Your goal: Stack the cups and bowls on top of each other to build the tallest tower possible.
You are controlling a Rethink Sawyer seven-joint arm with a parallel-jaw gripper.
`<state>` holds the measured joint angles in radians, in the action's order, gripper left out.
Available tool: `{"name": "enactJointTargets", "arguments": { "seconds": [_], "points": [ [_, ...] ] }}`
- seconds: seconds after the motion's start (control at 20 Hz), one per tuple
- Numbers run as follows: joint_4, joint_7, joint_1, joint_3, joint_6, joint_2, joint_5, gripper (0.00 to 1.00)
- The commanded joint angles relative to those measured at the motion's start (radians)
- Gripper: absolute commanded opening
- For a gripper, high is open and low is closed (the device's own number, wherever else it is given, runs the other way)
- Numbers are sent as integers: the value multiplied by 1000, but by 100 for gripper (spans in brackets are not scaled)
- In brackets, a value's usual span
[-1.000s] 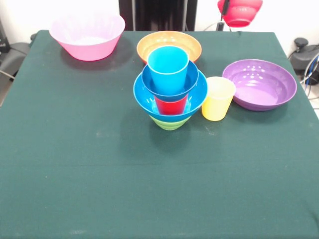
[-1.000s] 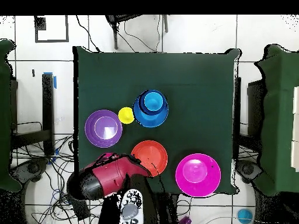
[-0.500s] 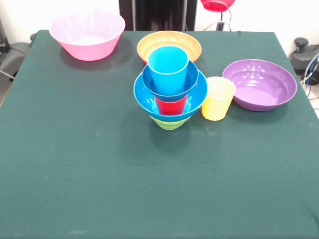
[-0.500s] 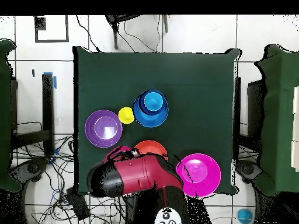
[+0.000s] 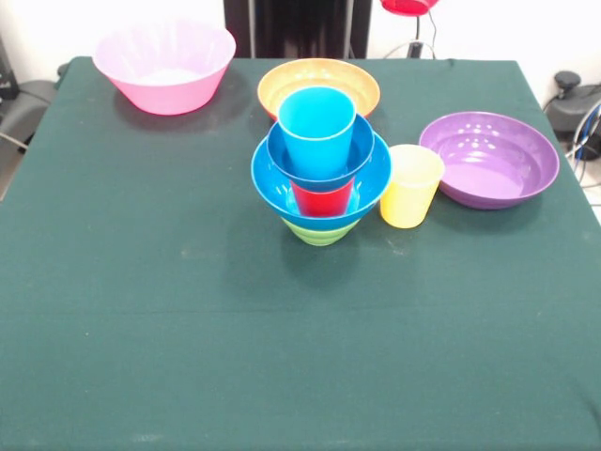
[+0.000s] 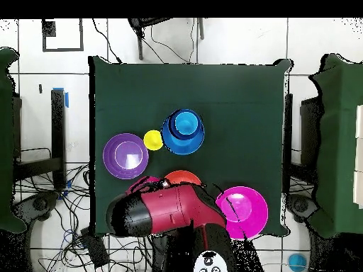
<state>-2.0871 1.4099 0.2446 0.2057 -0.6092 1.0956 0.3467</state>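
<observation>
Swinging over orange bowl [image 5: 318,82] at table's [image 5: 141,310] robot-side edge, arm [image 6: 166,212] carries small red bowl [image 5: 409,6]; pincer grip unclear; tower [image 5: 320,164] unchanged.

You're looking at a table [image 5: 141,329] under a dark green cloth [image 6: 234,106], which fills most of the front view. Behind it you have a pale wall [image 5: 526,28] and a dark upright panel [image 5: 296,28] at the middle. From above, you can see a white tiled floor [image 6: 234,42] with dark grout lines, loose black cables [image 6: 57,205] trailing beside the table, and a strip of blue tape [image 6: 66,98] on the floor.
</observation>
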Motion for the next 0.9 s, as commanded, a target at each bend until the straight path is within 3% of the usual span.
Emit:
{"name": "enactJointTargets", "arguments": {
  "seconds": [0.05,0.55,0.9],
  "points": [
    [28,-133,25,111,-122,-22,18,0],
    [101,-199,120,186,-216,-14,11,0],
    [155,-216,192,247,-242,-50,35,0]
  ]
}}
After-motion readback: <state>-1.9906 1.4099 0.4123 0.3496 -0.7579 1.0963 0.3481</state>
